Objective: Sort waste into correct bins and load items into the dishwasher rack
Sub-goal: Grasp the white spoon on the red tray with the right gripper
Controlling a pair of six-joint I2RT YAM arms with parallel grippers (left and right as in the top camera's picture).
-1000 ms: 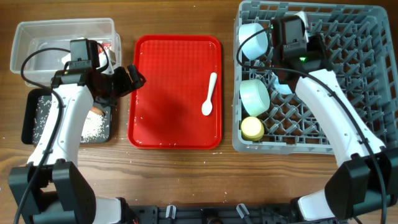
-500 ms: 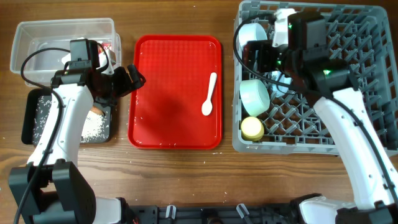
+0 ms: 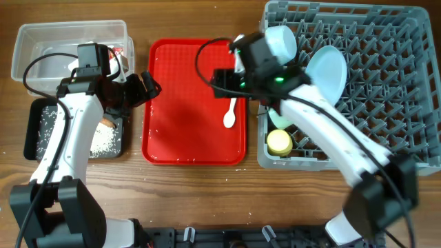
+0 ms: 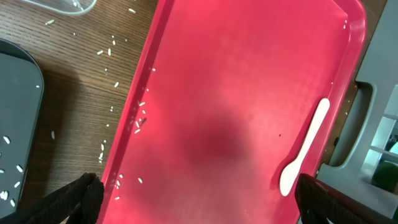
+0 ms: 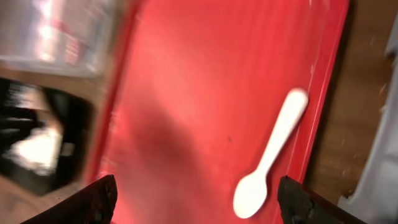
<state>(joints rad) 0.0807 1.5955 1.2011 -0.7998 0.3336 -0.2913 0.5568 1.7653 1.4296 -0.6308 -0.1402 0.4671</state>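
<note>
- Presently, the right gripper shows its two fingers set wide apart at the bottom corners of its own view, with nothing between them; we record it as empty.
- We find the left gripper equally wide and empty, hanging by the left rim of the red tray, well apart from any task item.
- We locate the white spoon flat on that tray, close to the rim on the rack side, handle pointing away from the robot and scoop toward it. In the right wrist view it lies off-centre, nearer the right-hand finger; that view is smeared, so fine detail is unreliable.
- We judge the step in hand to be picking up the spoon for the dishwasher rack. To do it well, we advise centring the jaws over the slim handle, turning the wrist so the fingers straddle it crosswise, and descending until the tips meet the tray before closing.
- We note risks: a thin, smooth spoon on a slick tray may skid or tip, and the raised rim beside it may foul the outer finger.
- Further out, the pale blue plate, pale blue bowl and yellow cup sit in the rack; rice grains lie in the black tray, beside the clear tub.
</note>
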